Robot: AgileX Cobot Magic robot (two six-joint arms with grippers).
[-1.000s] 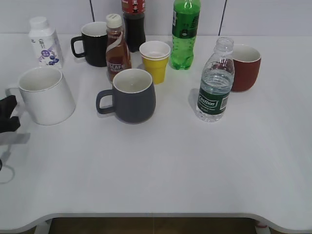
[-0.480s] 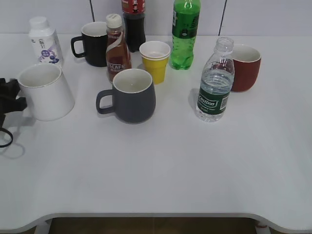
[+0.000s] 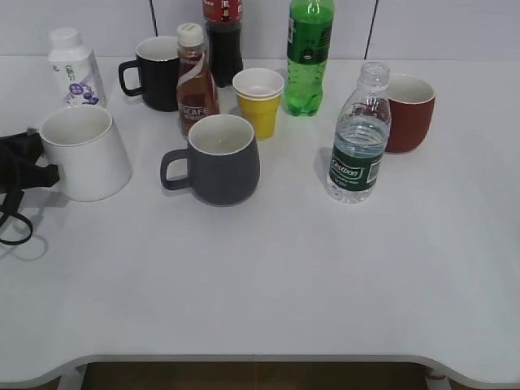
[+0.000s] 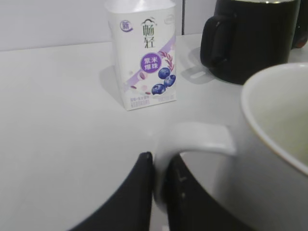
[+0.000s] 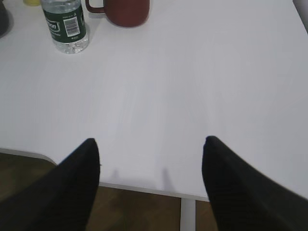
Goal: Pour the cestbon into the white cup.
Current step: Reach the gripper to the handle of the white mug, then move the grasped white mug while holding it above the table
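The white cup [image 3: 85, 154] stands at the table's left, upright. My left gripper [image 3: 42, 169] is shut on its handle. In the left wrist view the black fingers [image 4: 139, 192] pinch the white handle [image 4: 197, 137], and the cup's rim [image 4: 269, 110] fills the right side. The cestbon [image 3: 357, 138] is a clear ribbed bottle with a dark green label and no cap. It stands upright at the right of centre and also shows in the right wrist view [image 5: 65, 26]. My right gripper [image 5: 150, 149] is open and empty over the table's front edge, far from the bottle.
A dark grey mug [image 3: 219, 158] stands between cup and cestbon. Behind it are a brown coffee bottle [image 3: 195, 81], a yellow paper cup [image 3: 260, 101], a black mug [image 3: 158, 73], a green bottle [image 3: 307, 57] and a white yoghurt bottle [image 3: 73, 69]. A red mug [image 3: 410, 114] stands right of the cestbon.
My left gripper has moved up and right along the table's left edge and is now on the cup's handle. The cup has shifted slightly right and still stands upright.
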